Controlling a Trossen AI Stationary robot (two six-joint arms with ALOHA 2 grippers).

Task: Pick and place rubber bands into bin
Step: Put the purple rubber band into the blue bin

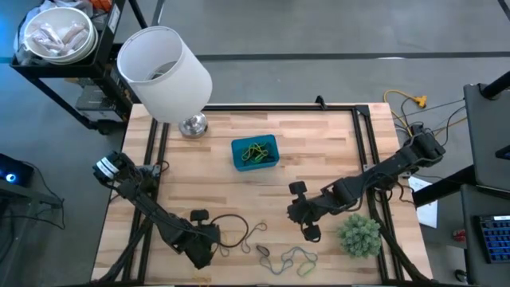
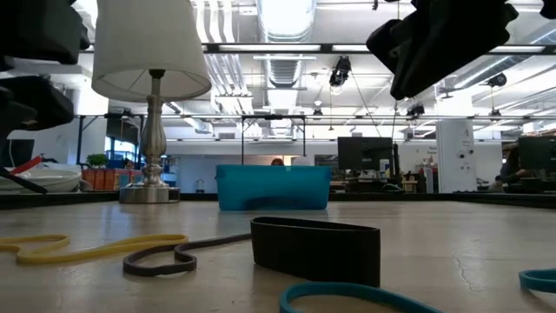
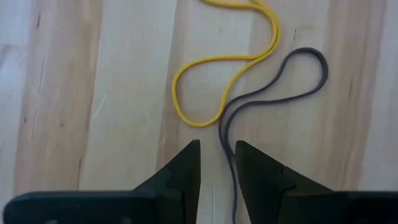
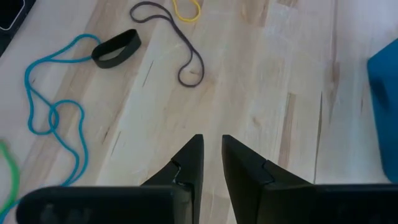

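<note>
The blue bin (image 1: 255, 151) sits at the table's middle and holds green and yellow rubber bands (image 1: 253, 151). A yellow band (image 3: 217, 81) and a dark grey band (image 3: 273, 87) lie flat near the near-left edge. My left gripper (image 3: 217, 158) hovers above them, narrowly open. The grey band's tail runs below the gap and under one finger. A wide black band (image 4: 116, 48), a blue band (image 4: 53, 115) and a green one (image 1: 305, 269) lie by the near edge. My right gripper (image 4: 212, 149) hangs over bare wood right of centre, its fingers closed to a slit.
A white lampshade (image 1: 163, 72) on a metal base (image 1: 193, 125) stands at the far-left corner. A bushy green plant ball (image 1: 360, 235) sits near the right gripper. Dark rails (image 1: 362, 151) run along the table's sides. Bare wood lies between the bin and the loose bands.
</note>
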